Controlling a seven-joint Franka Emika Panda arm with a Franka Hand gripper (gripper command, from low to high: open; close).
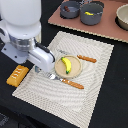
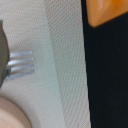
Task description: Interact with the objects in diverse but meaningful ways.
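Observation:
A yellow banana [image 1: 66, 65] lies on the round tan plate [image 1: 75, 71] on the striped placemat. An orange ridged bread slab [image 1: 17, 75] lies on the black table off the mat, at the exterior view's left; its corner shows in the wrist view [image 2: 102, 11]. A grey pot [image 1: 92, 13] at the back holds a yellow piece [image 1: 89, 13]; a second grey pot [image 1: 70, 8] stands beside it. My gripper [image 1: 36, 68] hangs low over the mat's edge between the slab and the plate; its fingers are mostly hidden by the white hand. No sausage shows.
An orange-handled fork [image 1: 64, 80] lies in front of the plate; its tines show in the wrist view [image 2: 20, 65]. An orange-handled knife [image 1: 86, 58] lies behind the plate. The pots stand on a brown board [image 1: 107, 25] with a bowl [image 1: 123, 16] at its right end.

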